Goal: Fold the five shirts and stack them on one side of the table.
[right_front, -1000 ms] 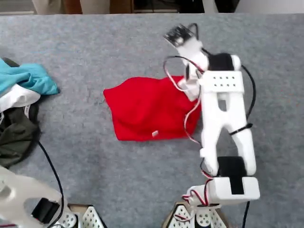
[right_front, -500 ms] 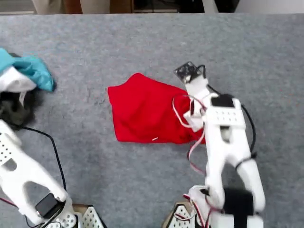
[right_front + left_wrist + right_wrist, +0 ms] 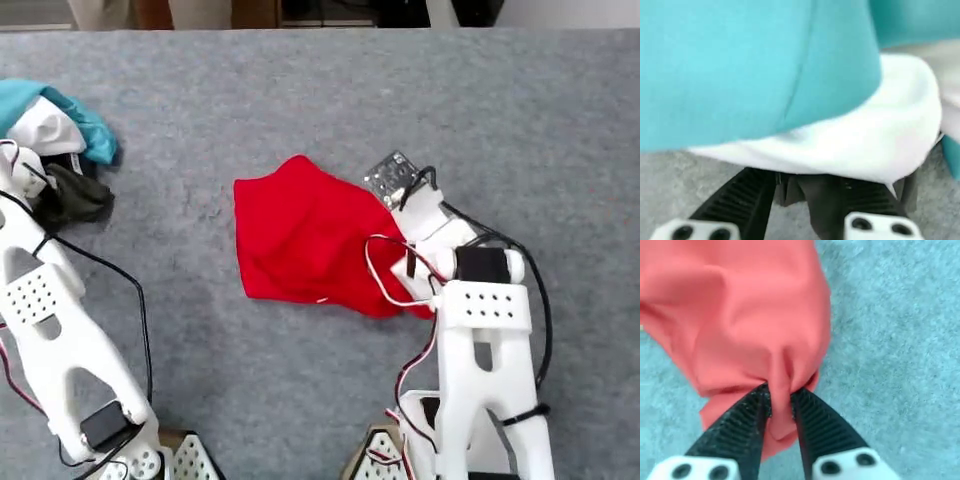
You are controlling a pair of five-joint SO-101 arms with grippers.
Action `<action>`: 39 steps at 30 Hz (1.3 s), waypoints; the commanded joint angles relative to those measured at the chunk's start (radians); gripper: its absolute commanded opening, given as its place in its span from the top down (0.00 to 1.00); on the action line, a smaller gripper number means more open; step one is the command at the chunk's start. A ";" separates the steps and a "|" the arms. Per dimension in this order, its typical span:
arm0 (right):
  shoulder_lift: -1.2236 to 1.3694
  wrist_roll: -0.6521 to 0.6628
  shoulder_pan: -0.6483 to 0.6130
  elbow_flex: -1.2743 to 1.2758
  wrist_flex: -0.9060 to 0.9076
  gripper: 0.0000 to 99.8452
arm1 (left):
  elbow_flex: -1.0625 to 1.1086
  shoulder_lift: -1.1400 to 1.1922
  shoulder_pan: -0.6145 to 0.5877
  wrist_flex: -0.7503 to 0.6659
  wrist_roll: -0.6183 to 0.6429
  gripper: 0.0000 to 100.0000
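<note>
1. From the high view, the red shirt (image 3: 300, 240) lies crumpled at the middle of the grey table (image 3: 220, 90). The right claw (image 3: 408, 222) is at its right edge. A teal shirt (image 3: 75, 115), a white shirt (image 3: 45, 125) and a dark shirt (image 3: 75, 195) are heaped at the left edge, and the left arm (image 3: 50, 320) is right up against them.
2. In the left wrist view, the left claw (image 3: 805, 185) is pushed in under the white and teal cloth with dark fabric in front of it. It is not gripping yet.
3. In the right wrist view, the right claw is pressed together on a bunched fold of the red shirt.
</note>
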 commanded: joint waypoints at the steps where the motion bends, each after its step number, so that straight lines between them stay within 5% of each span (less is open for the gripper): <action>1: -0.024 0.094 0.004 -0.068 0.060 0.95 | -0.040 -0.120 -0.058 0.014 -0.046 0.82; 5: -0.024 0.066 0.084 -0.074 0.060 0.76 | -0.003 -0.206 -0.080 0.015 -0.144 0.82; 15: -0.024 0.095 0.300 -0.234 -0.038 0.78 | 0.456 -0.590 -0.003 0.015 -0.192 0.82; 22: 0.054 0.048 -0.058 -0.265 -0.064 0.78 | 0.979 -0.912 0.120 0.011 -0.186 0.82; 30: 0.490 -0.152 -0.499 -0.478 -0.114 0.78 | 1.381 -1.184 0.163 0.009 -0.187 0.82; 39: 0.957 -0.281 -0.654 -0.889 0.064 0.78 | 1.791 -1.451 0.163 -0.199 -0.187 0.82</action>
